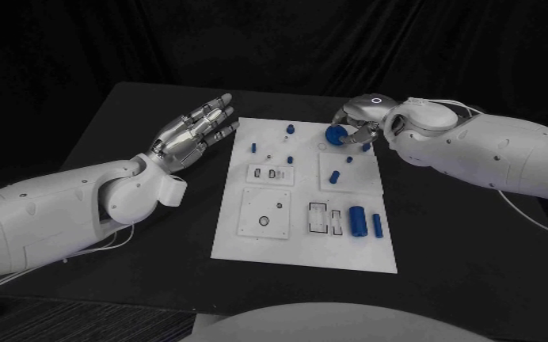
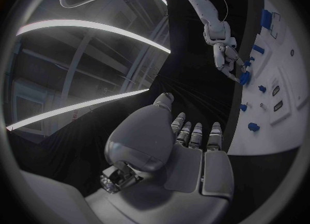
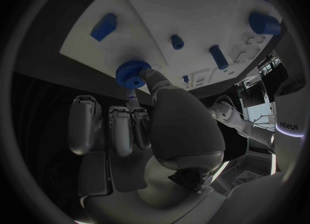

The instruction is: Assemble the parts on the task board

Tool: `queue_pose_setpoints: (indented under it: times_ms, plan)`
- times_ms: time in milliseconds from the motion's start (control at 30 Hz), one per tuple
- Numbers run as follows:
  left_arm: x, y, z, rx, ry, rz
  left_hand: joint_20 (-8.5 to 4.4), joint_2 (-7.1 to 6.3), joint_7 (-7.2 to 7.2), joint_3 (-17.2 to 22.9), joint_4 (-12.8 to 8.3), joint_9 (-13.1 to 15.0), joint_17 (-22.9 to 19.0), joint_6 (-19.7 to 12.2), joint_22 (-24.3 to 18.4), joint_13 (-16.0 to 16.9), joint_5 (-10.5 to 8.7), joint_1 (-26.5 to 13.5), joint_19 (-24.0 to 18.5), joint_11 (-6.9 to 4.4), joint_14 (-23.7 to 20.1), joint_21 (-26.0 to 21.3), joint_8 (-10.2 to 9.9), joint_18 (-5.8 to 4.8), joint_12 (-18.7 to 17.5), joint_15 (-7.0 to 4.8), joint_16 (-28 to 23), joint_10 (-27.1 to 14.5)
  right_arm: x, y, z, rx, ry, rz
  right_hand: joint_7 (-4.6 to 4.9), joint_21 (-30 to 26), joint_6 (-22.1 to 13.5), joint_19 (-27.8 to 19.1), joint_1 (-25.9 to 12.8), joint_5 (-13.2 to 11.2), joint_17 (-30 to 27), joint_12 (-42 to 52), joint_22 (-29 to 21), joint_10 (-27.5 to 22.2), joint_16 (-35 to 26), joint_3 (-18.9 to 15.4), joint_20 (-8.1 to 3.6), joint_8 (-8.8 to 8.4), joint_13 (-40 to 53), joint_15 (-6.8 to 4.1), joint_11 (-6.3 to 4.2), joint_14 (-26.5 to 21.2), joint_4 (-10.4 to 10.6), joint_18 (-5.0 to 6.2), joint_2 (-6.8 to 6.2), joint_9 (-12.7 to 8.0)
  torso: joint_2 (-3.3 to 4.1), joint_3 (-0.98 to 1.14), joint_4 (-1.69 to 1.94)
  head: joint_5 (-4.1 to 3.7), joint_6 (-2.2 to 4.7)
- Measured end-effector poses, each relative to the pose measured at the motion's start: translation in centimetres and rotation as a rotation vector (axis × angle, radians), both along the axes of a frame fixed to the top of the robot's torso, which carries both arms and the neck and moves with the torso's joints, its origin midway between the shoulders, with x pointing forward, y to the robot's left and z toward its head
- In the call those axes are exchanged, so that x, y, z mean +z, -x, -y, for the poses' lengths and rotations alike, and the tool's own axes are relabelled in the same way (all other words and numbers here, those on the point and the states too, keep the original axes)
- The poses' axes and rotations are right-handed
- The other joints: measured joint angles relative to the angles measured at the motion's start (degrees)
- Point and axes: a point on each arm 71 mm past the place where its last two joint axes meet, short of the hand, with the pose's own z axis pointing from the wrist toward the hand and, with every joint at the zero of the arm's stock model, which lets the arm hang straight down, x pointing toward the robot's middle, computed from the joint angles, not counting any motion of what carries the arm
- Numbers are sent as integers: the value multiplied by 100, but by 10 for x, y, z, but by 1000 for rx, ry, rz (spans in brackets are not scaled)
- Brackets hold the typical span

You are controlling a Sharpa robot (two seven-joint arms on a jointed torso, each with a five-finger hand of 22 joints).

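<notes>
Black bench [image 1: 137, 120] lies bare on both sides of your task board [image 1: 302, 255], giving room along its long edges. Your right robot hand [image 1: 356, 127] sits over the board's far right corner, pinching a blue toothed gear [image 3: 133, 73] at its fingertips, just above the white surface. Your left robot hand [image 1: 194, 132] hovers spread beside the board's left edge, holding nothing. Other blue parts [image 1: 357, 219] lie nearer you.
</notes>
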Motion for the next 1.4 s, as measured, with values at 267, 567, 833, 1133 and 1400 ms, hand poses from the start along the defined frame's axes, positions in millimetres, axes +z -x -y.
queue_pose_setpoints:
  times_ms: [267,567,833,1133,1400]
  plan:
    - [0,0,1,-3,0,-1,0,0,0,0,0,0,1,0,0,0,0,0,0,0,0,0,0,0,0,0,0,0,13,5,-26,50,-65,-11,-4,10,-3,17,-125,2,0,0,-1,0,0,39,17,2,0,0,0,0,40,0,19,0,-3,-3,0,22,-19]
    - [-1,-1,3,-5,-1,-2,0,0,0,0,0,0,2,0,0,0,0,0,0,0,0,0,0,-1,0,-1,0,0,14,3,-60,104,-99,-35,-8,10,-11,17,-155,-29,0,0,-1,-1,0,46,17,3,4,0,1,0,47,0,2,0,-3,-3,10,21,-26]
    - [-1,-1,6,-11,0,-3,0,0,0,0,0,0,3,0,1,0,0,0,0,0,0,0,0,-1,0,-1,0,0,13,-5,-79,115,-96,-49,26,9,-87,16,-201,-190,-1,0,-2,13,0,77,17,307,4,0,15,0,79,0,-43,1,1,3,16,-12,-18]
    - [-1,-2,9,-16,0,-3,0,0,0,16,-16,0,3,0,1,0,0,0,0,0,0,0,0,-1,0,-1,0,0,6,-12,-90,108,-81,-71,44,-16,-168,15,-208,-231,-1,0,-3,20,0,125,16,437,3,0,22,0,80,1,-51,1,-2,4,16,-30,-29]
    - [-1,-3,11,-19,1,-3,0,0,0,16,-16,0,1,0,2,0,0,0,0,0,0,0,0,-1,0,-1,0,0,-3,-13,-97,107,-68,-99,65,-85,-249,-7,-207,-272,-1,0,-3,-2,0,166,37,468,3,22,45,-22,71,1,-51,5,-1,2,9,-20,-49]
